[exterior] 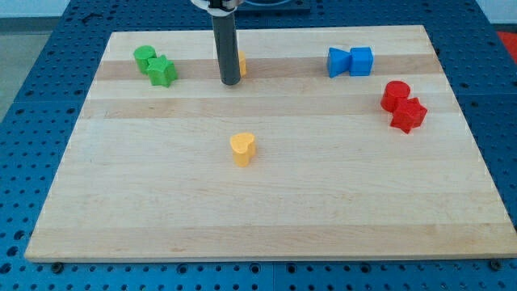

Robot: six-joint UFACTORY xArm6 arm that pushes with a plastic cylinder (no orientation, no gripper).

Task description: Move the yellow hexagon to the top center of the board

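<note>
- The tip [230,82] is the lower end of a straight dark rod. It has no jaws to open or close and holds nothing. It rests on the board [266,210] near the view's top, a little left of the middle.
- The yellow hexagon [241,62] sits just behind the tip on its right side. It is mostly hidden by the rod, so only a narrow yellow edge shows. It looks to be touching the rod, though contact cannot be confirmed. It lies in the top strip of the board, close to the centre.
- The yellow heart [242,149] lies below the tip toward the view's bottom, slightly to its right and clearly apart from it, near the board's middle.
- The green star [161,72] is to the tip's left, at about the same height in the view, with a gap between them.
- The green cylinder [145,56] is just beyond the green star, up and to the left, touching it or nearly so.
- Two blue blocks sit to the tip's right in the top strip, pressed side by side: a blue triangular block [338,62] nearer the tip and a blue cube [361,61] past it.
- The red cylinder [396,94] is far to the tip's right and slightly lower.
- The red star-like block [409,115] is farthest, touching the red cylinder on its lower right.
</note>
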